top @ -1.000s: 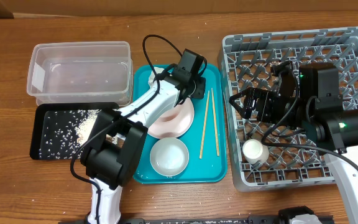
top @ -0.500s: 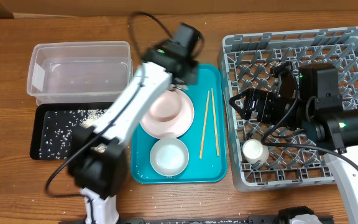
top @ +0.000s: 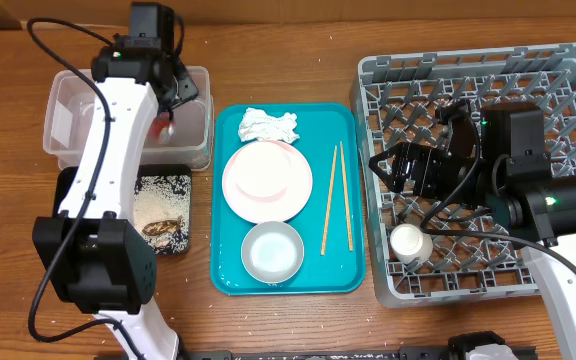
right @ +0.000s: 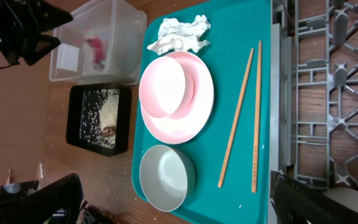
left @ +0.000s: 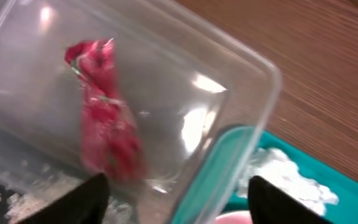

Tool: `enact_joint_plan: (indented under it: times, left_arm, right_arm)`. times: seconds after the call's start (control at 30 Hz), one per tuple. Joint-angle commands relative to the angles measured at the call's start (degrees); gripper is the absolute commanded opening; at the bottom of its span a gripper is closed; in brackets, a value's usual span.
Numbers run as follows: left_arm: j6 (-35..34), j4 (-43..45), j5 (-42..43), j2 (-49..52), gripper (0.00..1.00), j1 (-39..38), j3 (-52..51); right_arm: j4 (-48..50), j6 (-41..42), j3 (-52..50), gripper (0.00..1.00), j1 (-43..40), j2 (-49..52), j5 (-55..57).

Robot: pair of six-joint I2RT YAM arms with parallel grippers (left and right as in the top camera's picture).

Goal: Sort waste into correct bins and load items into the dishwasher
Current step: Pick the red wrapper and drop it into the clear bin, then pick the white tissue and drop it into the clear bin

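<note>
My left gripper (top: 175, 98) hangs open over the right end of the clear tub (top: 68, 125). A red snack wrapper (left: 104, 127) is inside the tub, free of the fingers, and shows blurred in the left wrist view. The crumpled white napkin (top: 268, 125) lies at the top of the teal tray (top: 348, 270). Below it stand the pink plate (top: 266, 185) carrying a pink bowl (right: 165, 89), a whitish bowl (top: 272, 250) and two chopsticks (top: 335, 195). Food scraps (top: 158, 205) lie in the black tray (top: 175, 242). My right gripper (top: 398, 165) is open above the grey dish rack (top: 568, 80).
A white cup (top: 408, 243) stands in the rack's front left corner. The left arm crosses over the tub and hides much of the black tray. The teal tray sits between the tub and the rack. Bare wooden table lies along the front edge.
The left arm swung from the teal tray over to the clear tub, its jaws opened, and the red wrapper is now in the tub. The napkin is uncovered. The right arm stayed still.
</note>
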Motion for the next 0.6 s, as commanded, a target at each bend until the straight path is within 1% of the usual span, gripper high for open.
enact_joint_plan:
  times: [0.0, 0.13, 0.2, 0.33, 0.47, 0.57]
  left_arm:
    - [7.5, 2.9, 7.9, 0.9, 0.76, -2.0, -0.4]
    - [20.4, 6.5, 8.2, 2.6, 0.75, -6.5, -0.5]
    - [23.3, 7.3, 7.1, 4.8, 0.76, -8.5, -0.5]
    - [23.6, 9.7, 5.4, 11.7, 0.77, -10.5, -0.5]
    - [23.2, 11.3, 10.3, 17.0, 0.74, -10.5, -0.5]
    - [23.1, 11.5, 11.8, 19.4, 0.7, -10.8, -0.5]
  right_arm:
    - [0.2, 0.0, 1.0, 1.0, 0.0, 0.1, -0.3]
    - [0.3, 0.0, 1.0, 1.0, 0.0, 0.1, -0.2]
    - [0.2, 0.0, 1.0, 1.0, 0.0, 0.1, 0.3]
    - [0.2, 0.0, 1.0, 1.0, 0.0, 0.1, 0.6]
    - [0.2, 0.0, 1.0, 1.0, 0.0, 0.1, 0.6]
    - [0.2, 0.0, 1.0, 1.0, 0.0, 0.1, 0.6]
